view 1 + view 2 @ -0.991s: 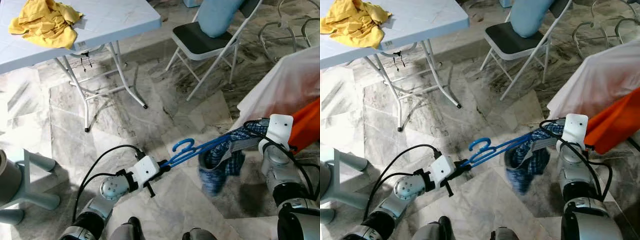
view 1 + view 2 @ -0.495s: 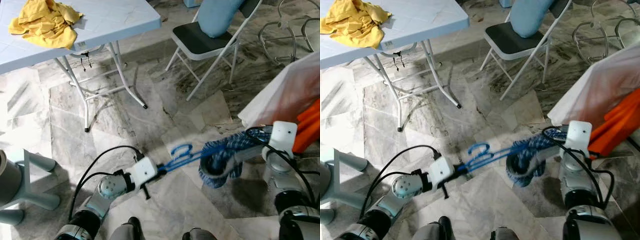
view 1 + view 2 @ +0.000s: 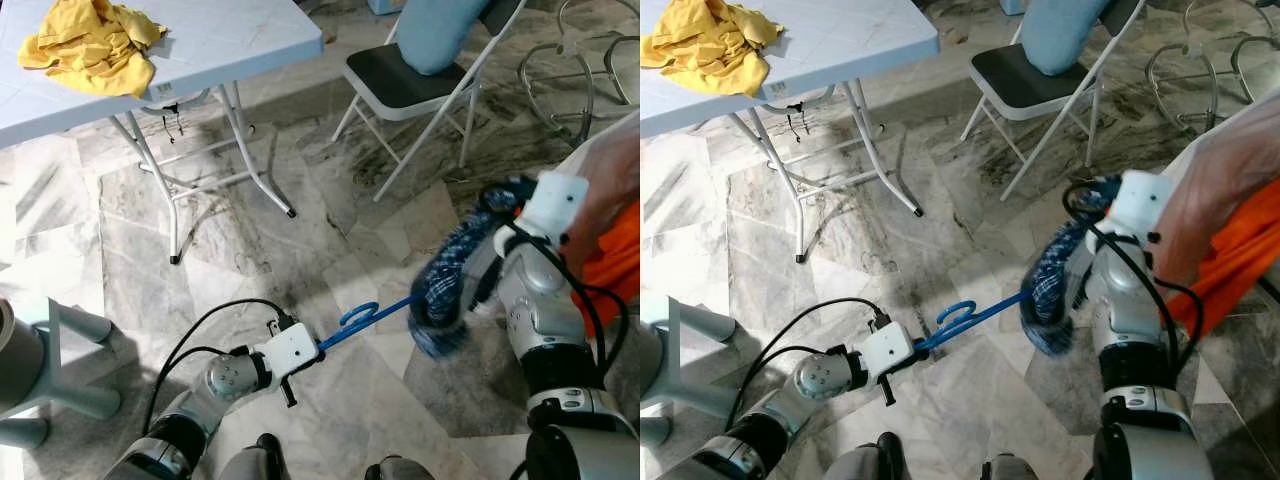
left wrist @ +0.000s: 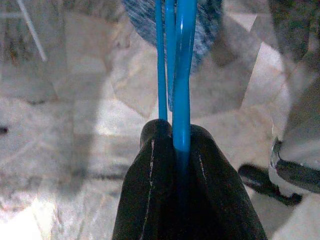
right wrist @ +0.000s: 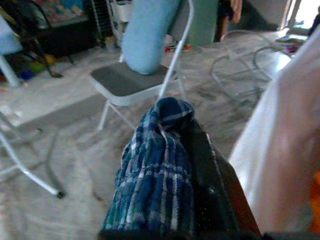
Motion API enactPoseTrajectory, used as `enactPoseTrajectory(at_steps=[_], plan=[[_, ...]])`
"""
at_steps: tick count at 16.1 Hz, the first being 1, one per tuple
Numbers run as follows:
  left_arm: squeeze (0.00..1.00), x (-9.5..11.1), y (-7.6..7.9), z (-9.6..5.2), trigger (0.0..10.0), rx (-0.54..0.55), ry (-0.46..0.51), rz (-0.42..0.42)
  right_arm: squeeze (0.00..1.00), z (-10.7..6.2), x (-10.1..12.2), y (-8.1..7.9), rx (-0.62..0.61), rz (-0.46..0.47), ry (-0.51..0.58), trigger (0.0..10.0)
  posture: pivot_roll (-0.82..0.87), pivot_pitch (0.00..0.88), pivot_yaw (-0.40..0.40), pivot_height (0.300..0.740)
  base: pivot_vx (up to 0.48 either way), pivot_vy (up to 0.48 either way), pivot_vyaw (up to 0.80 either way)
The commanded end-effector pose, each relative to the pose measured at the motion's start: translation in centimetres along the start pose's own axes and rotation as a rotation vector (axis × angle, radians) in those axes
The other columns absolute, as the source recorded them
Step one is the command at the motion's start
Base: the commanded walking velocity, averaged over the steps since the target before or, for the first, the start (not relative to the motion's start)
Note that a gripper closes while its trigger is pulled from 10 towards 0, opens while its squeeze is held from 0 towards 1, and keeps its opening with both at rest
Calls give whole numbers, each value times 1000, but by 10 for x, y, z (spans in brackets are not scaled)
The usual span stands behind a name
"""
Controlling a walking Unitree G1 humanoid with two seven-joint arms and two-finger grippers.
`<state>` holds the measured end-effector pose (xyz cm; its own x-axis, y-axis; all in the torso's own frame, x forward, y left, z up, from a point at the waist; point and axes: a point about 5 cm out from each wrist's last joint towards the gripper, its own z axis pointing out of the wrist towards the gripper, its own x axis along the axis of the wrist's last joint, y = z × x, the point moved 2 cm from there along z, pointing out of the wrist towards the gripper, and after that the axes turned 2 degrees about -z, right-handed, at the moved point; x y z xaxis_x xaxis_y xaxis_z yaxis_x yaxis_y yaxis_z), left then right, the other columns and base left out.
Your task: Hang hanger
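The step in hand is judged to be fitting the plaid cloth onto the hanger, and it would be done well if both arms were moved together, so that the plaid cloth (image 3: 447,290) is not dragged off the hanger's far end and the hook is kept free and turned upward. The cloth, dark blue with pale checks, is bunched over the right gripper (image 5: 187,150), whose fingers are wrapped in it and appear closed on it, raised near the white and orange fabric (image 3: 608,215). The blue hanger (image 3: 365,318) is thin, probably slippery plastic, stretched over the marble floor (image 3: 250,240) between the arms, its curled hook near the left gripper (image 4: 172,137), which is clamped tight on its bars
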<state>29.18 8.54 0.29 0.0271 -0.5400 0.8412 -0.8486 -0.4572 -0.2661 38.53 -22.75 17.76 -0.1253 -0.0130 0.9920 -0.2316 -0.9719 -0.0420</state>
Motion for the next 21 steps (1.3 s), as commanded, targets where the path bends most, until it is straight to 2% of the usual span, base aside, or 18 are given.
enactPoseTrajectory(at_steps=[1, 2, 4, 6, 7, 9, 12, 14, 16, 18, 19, 21], plan=[[0, -23, 9, -5, 0, -21, -111, -22, 0, 2, 24, -2, 15, 13, 71, 0, -109, 181, 50, 740, 0, 0, 0], [0, -25, 8, -5, 0, -11, -122, -28, 0, 2, 28, 1, 14, -28, 91, 0, -111, 180, 47, 740, 0, 0, 0], [0, -27, 7, -6, 0, -6, -138, -35, 0, -1, 23, 14, -35, -137, 110, 0, -107, 179, 46, 740, 0, 0, 0], [0, -27, 5, -6, 0, 12, -132, -33, 0, -5, 15, 20, -68, -207, 109, 0, -102, 181, 49, 740, 0, 0, 0], [0, -24, 3, -7, 0, 33, -99, -40, 0, -7, 8, 26, -103, -252, 97, 0, -97, 181, 53, 740, 0, 0, 0], [0, -13, 0, -7, 0, 59, 1, -76, 0, -12, -17, 41, -184, -297, -2, 0, -91, 184, 56, 740, 0, 0, 0], [0, -9, 7, -6, 0, -2, 41, -57, 0, -20, -48, 41, -195, -349, -100, 0, -87, 186, 58, 740, 0, 0, 0], [0, 2, 1, -6, 0, 21, 112, -62, 0, -28, -69, 37, -181, -400, -161, 0, -85, 185, 56, 740, 0, 0, 0], [0, 16, -7, -7, 0, 19, 202, -105, 0, -37, -88, 38, -167, -424, -229, 0, -80, 182, 53, 740, 0, 0, 0], [0, 20, -10, -10, 0, 38, 262, -176, 0, -43, -99, 37, -145, -431, -262, 0, -82, 181, 50, 740, 0, 0, 0], [0, 24, -13, -9, 0, 52, 298, -240, 0, -47, -106, 36, -140, -432, -289, 0, -83, 181, 48, 740, 0, 0, 0], [0, 34, -21, -9, 0, 78, 349, -259, 0, -56, -121, 37, -121, -440, -353, 0, -84, 180, 44, 740, 0, 0, 0]])
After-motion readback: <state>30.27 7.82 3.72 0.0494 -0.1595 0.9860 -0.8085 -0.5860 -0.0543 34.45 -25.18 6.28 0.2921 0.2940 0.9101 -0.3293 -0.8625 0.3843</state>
